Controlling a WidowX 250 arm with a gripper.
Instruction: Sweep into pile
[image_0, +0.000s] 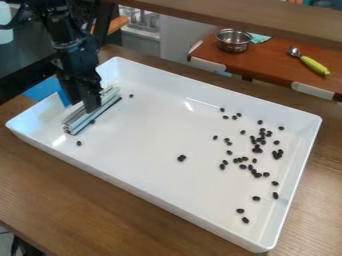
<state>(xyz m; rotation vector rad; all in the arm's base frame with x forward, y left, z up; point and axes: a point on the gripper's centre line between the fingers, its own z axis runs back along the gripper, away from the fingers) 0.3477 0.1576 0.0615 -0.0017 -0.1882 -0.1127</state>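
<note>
My gripper (91, 101) is at the left end of the white tray (157, 202), low inside its walls, pointing down at the long silvery sweeper (85, 119). Its end meets the sweeper's upper side, but I cannot tell whether it is clamped on it or merely against it, nor whether it stands apart or together. The sweeper lies slantwise across the tray's left end, roughly in line with the short wall there and in from it.

The small black beans (257, 149) I have to pile are spread loosely over the tray floor, most of them in its right half, where several touch in little clumps. A few sit nearer the tray's near right corner, apart from the rest. A single bean (182, 158) lies near the middle of the tray. At the left end, one bean (131, 95) is just past the sweeper's far end, another (79, 143) is near its close end, and one more is right beside its long edge.

The tray rests on a brown wooden bench (40, 175). Beyond the tray's far long wall, a reddish-brown table (264, 62) carries a steel pot (233, 41), a teal cloth (258, 38) beside it, and a spoon with a yellow-green handle (314, 65).
</note>
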